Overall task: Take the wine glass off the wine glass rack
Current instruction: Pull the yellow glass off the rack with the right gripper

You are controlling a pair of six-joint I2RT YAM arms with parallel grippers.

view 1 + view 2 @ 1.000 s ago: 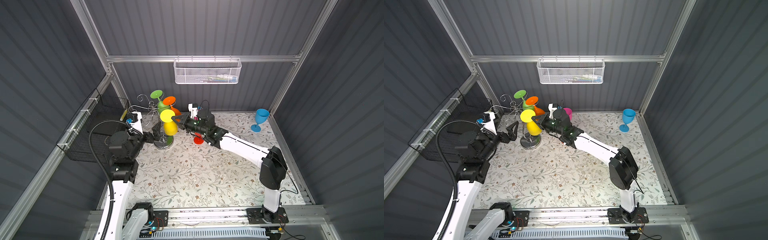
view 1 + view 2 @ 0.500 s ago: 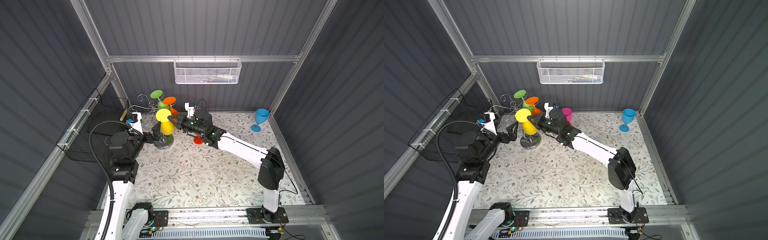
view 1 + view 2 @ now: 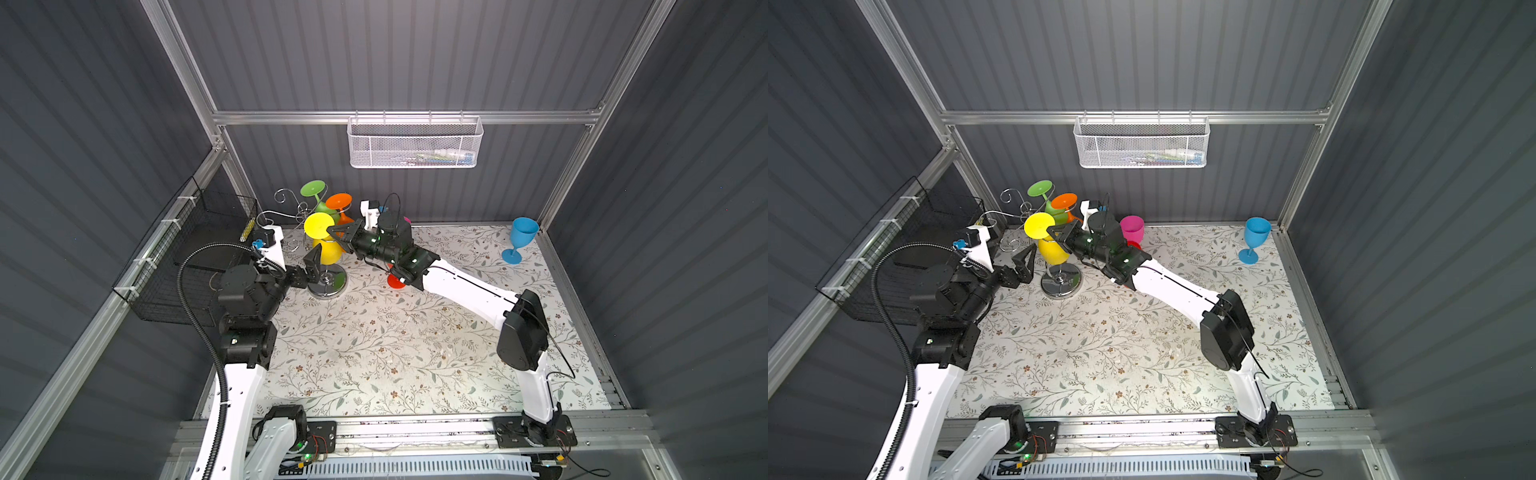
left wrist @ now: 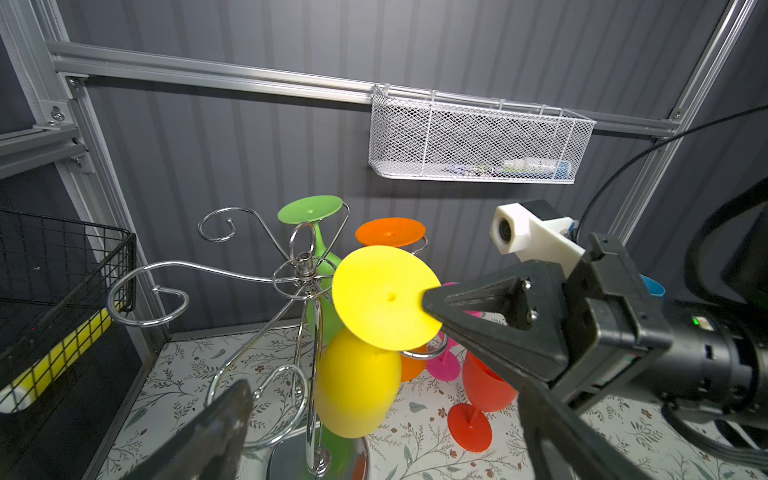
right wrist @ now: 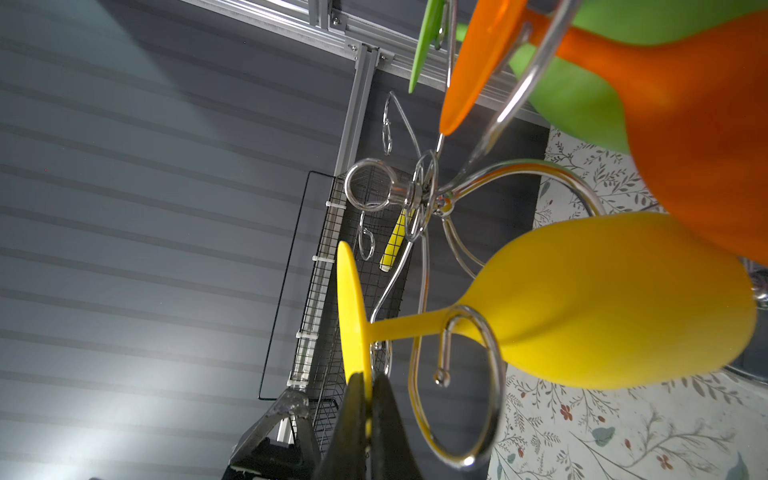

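Overhead stereo pair, wrist views close, seemingly sharing rack [image 4: 304, 266]

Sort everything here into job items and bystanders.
Job: rack; yellow glass, foot pinched by right gripper; open left gripper; green glass and orange glass hung on the rack.
Bystanders: blue glass, pink glass, red glass, white basket, black basket.

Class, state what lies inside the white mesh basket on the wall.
Pale, green and blue items lie at the bottom of the white mesh basket; its mesh hides what they are.
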